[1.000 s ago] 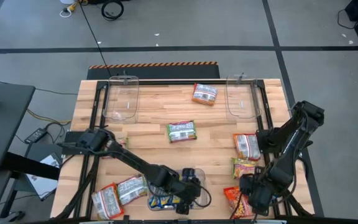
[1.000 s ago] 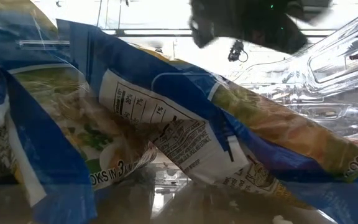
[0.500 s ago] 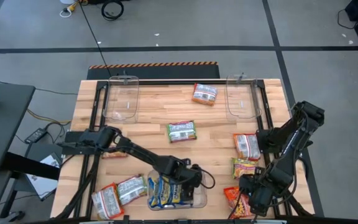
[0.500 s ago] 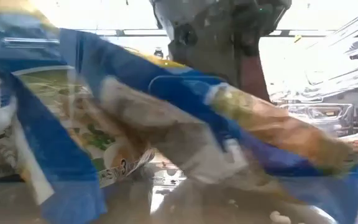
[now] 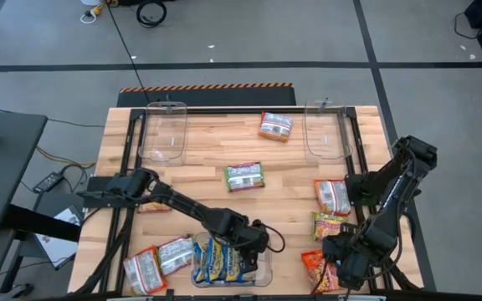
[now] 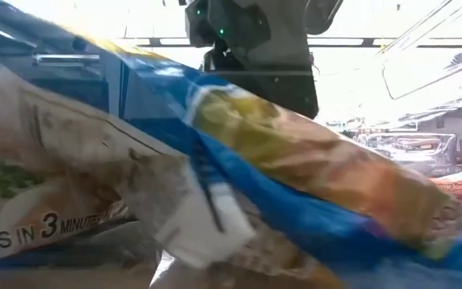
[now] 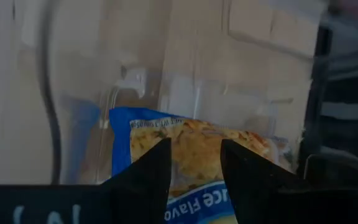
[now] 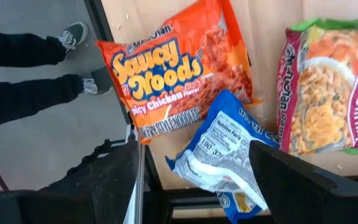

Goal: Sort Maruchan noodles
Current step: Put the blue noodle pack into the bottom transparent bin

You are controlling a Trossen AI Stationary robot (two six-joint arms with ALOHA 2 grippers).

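Two pincers (image 5: 253, 242) (image 5: 339, 267) crowd near edge; left seemingly above bin (image 5: 266, 272).

Pale wood-grain tabletop (image 5: 207, 150) with a black frame. Clear, colourless bins: two at the far edge (image 5: 164, 134) (image 5: 325, 134) and one at the near edge (image 5: 262, 266). Blue-and-yellow packets (image 5: 220, 261) with white printed panels lie in the near bin. Orange-red packet (image 8: 179, 68) with yellow lettering outlined in blue. Green-edged pink packet (image 8: 328, 81) with yellow noodle picture. Blue packet (image 8: 225, 155), white label panel. Green-and-white packet (image 5: 244, 176) at mid-table. Both arms dark.
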